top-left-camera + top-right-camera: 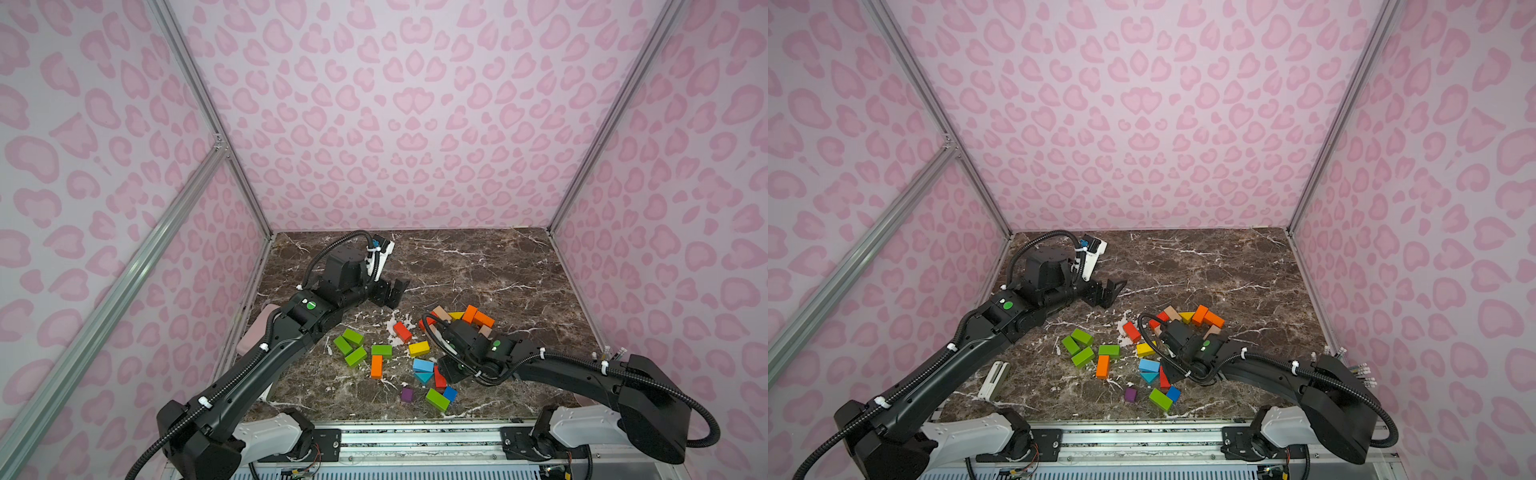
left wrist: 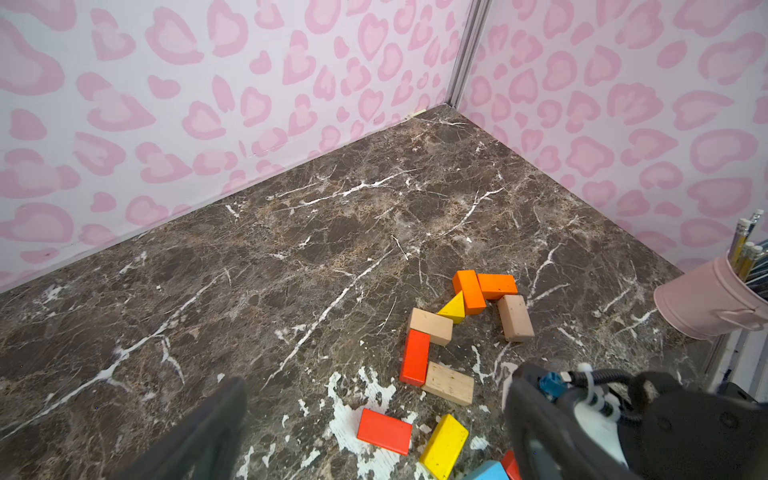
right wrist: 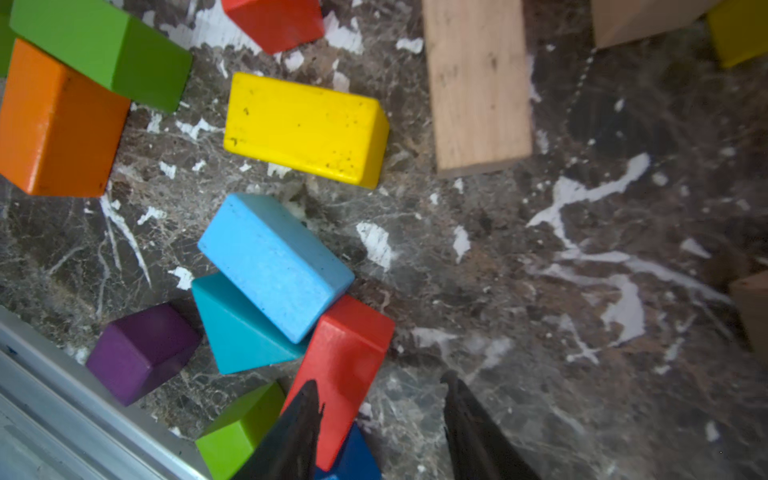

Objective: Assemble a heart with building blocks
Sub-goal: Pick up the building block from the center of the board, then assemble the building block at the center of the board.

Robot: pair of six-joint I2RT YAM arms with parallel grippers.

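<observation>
Right gripper [image 3: 380,378]: jaws parted, clamping nothing. One finger [image 3: 299,428] overlaps the edge of the red brick [image 3: 345,361]; the other stands over bare marble.
Against the red brick: the light blue brick [image 3: 274,266] touches its end, and the teal prism [image 3: 241,332] is tucked along the blue one's side. The dark blue block [image 3: 351,457] and the near green brick [image 3: 237,432] lie by the overlapping finger. The purple cube [image 3: 141,353] sits just beside the prism.
Farther out: the yellow brick [image 3: 303,129], then the lone orange brick [image 3: 58,124] with the long green brick [image 3: 104,45] against it.
Left gripper [image 1: 392,293]: jaws spread wide and empty, hovering over the marble table [image 1: 478,266] just left of centre in both top views, apart from every block.
Started outline: lower middle of both top views, partly hidden by the right wrist. It has the orange pair [image 2: 469,291] touching, the yellow prism [image 2: 453,308], three tan bricks [image 2: 430,327] and the second red brick [image 2: 415,357] between two of them.
Green cluster [image 1: 351,345]: three bricks, lower left of centre in a top view.
Table edge: the pink cup [image 2: 706,303] holding pencils [image 2: 744,241].
</observation>
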